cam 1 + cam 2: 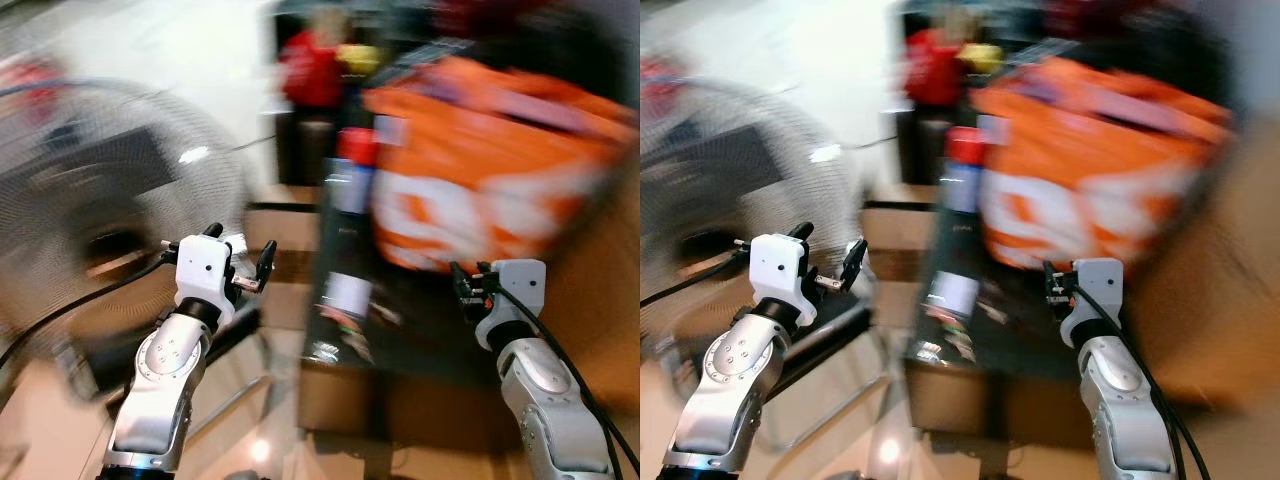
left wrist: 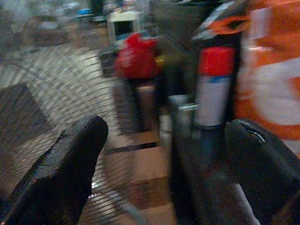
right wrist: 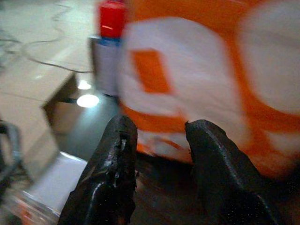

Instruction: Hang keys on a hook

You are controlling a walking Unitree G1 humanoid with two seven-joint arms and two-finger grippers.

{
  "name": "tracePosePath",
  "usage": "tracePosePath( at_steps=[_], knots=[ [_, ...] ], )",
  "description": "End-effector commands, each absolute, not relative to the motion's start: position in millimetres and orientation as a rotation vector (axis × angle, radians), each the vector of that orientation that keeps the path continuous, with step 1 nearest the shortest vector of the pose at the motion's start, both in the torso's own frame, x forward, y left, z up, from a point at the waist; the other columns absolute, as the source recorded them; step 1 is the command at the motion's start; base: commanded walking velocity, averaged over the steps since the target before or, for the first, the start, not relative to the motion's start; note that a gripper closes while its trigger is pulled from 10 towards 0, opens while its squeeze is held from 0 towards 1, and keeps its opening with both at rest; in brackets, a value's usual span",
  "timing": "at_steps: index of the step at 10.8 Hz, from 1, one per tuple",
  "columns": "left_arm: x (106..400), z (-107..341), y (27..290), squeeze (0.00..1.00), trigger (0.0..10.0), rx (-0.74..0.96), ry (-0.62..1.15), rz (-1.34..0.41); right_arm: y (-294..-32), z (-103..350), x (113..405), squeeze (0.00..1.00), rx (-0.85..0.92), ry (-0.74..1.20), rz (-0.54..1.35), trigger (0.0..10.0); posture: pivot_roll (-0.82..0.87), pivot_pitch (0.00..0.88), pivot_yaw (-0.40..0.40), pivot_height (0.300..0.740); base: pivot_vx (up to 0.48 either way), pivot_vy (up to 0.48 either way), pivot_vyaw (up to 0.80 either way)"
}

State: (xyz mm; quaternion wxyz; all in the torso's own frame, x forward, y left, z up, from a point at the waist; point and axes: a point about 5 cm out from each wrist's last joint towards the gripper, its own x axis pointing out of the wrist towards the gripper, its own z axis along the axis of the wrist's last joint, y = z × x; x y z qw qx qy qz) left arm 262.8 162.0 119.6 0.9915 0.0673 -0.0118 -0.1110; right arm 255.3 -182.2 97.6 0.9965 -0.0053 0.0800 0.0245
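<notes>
Whole scene motion-blurred, orange bag (image 1: 490,170) markings unreadable, fan (image 1: 100,230) smeared, cut off at left edge

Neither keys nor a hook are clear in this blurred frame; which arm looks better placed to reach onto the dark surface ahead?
Right, tentatively. The right tool hangs over the dark surface beside the orange bag, fingers open. The left tool, also open, sits off its edge, before the fan.

Views motion-blurred; keys, hook cannot be made out among clutter ahead.
</notes>
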Motion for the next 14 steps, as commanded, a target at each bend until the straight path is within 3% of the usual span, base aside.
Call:
tracePosePath(
  at_steps=[1, 3, 6, 9, 11, 13, 14],
  knots=[
    [264.3, 120.2, 160.8, 0.0, 10.0, 0.127, -0.027, -0.229, -188.0, 99.2, 253.8, 0.0, -0.02, 0.151, 0.029, 10.0, -0.08, 0.055, -0.002, 0.74, 0.375, 0.0, 0.0],
    [264.5, 119.9, 162.2, 0.0, 10.0, 0.134, -0.024, -0.224, -190.9, 99.4, 255.0, 0.0, -0.027, 0.155, 0.024, 10.0, -0.08, 0.06, -0.005, 0.74, 0.36, 0.0, 0.0],
    [264.4, 116.8, 160.0, 0.0, 10.0, 0.142, 0.002, -0.267, -194.4, 96.4, 255.1, 0.0, -0.073, 0.184, 0.031, 10.0, -0.08, 0.067, -0.006, 0.74, 0.0, 0.0, 0.0],
    [263.2, 105.7, 150.3, 0.0, 10.0, 0.194, 0.08, -0.466, -204.7, 80.4, 263.4, 0.0, -0.17, 0.329, 0.047, 10.0, -0.09, 0.076, -0.005, 0.74, 0.0, 0.0, 0.0],
    [256.7, 94.9, 131.8, 0.0, 10.0, 0.229, 0.163, -0.729, -204.1, 42.3, 266.7, 0.0, -0.281, 0.549, 0.158, 10.0, -0.1, 0.092, 0.0, 0.74, 0.0, 0.0, 0.0],
    [253.1, 88.0, 126.9, 0.0, 10.0, 0.256, 0.201, -0.81, -194.1, 28.8, 271.4, 0.0, -0.351, 0.576, 0.228, 10.0, -0.1, 0.113, 0.007, 0.74, 0.0, 0.0, 0.0],
    [251.7, 87.9, 126.1, 0.0, 10.0, 0.262, 0.203, -0.831, -192.5, 17.9, 269.7, 0.0, -0.475, 0.618, 0.302, 10.0, -0.1, 0.132, 0.007, 0.74, 0.0, 0.0, 0.0]
  ],
)
